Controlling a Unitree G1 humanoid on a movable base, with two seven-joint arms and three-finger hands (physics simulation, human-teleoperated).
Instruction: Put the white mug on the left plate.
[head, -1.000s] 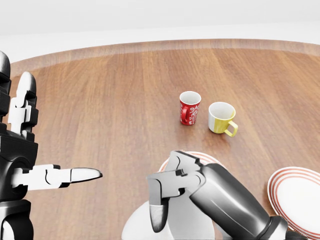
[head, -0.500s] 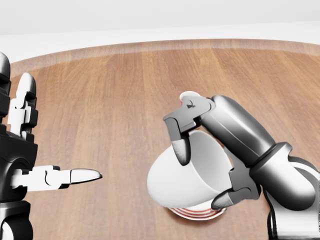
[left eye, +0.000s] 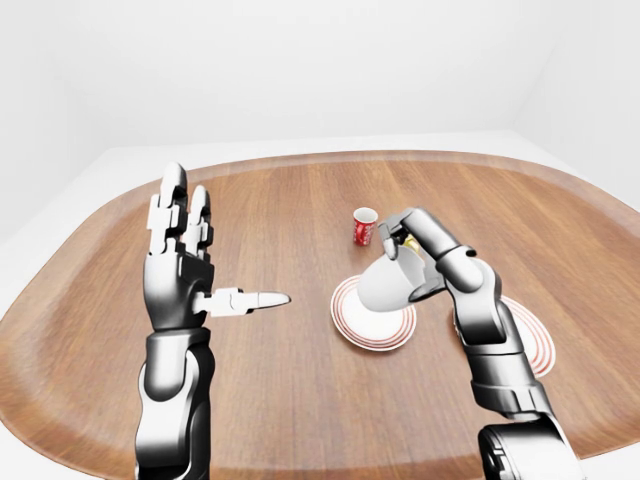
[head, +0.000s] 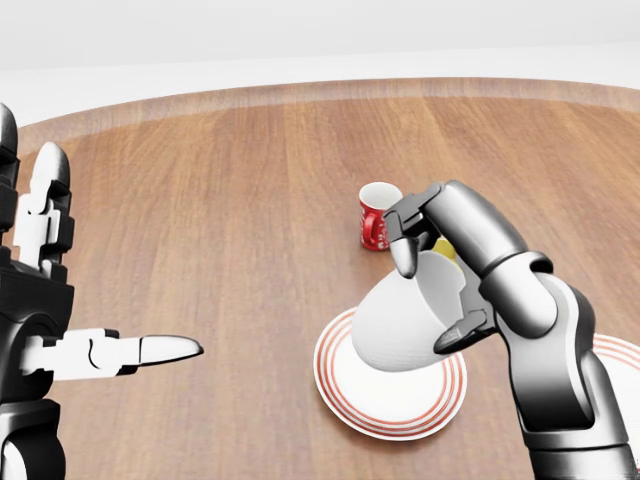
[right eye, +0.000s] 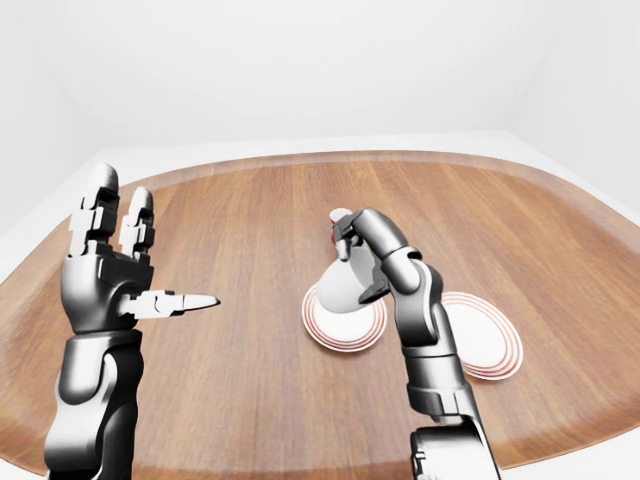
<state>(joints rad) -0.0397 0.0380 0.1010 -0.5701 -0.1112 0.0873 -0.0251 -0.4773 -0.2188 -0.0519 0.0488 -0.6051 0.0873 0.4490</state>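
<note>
Red patterned mug upright on the wooden table, yellow mug just beside, right plate nearby

Three mugs: one white mug; one red mug; one yellow mug, mostly hidden; two red-rimmed plates: left plate, right plate; two robot hands: left hand, right hand; one wooden table

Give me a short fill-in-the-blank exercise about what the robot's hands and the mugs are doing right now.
The right hand holds the ____ mug.
That mug hangs tilted over the ____ plate, not the right plate.
The left hand is open and holds ____.
Beyond the plates stands a ____ mug with a white pattern.

Missing words: white; left; nothing; red
</note>
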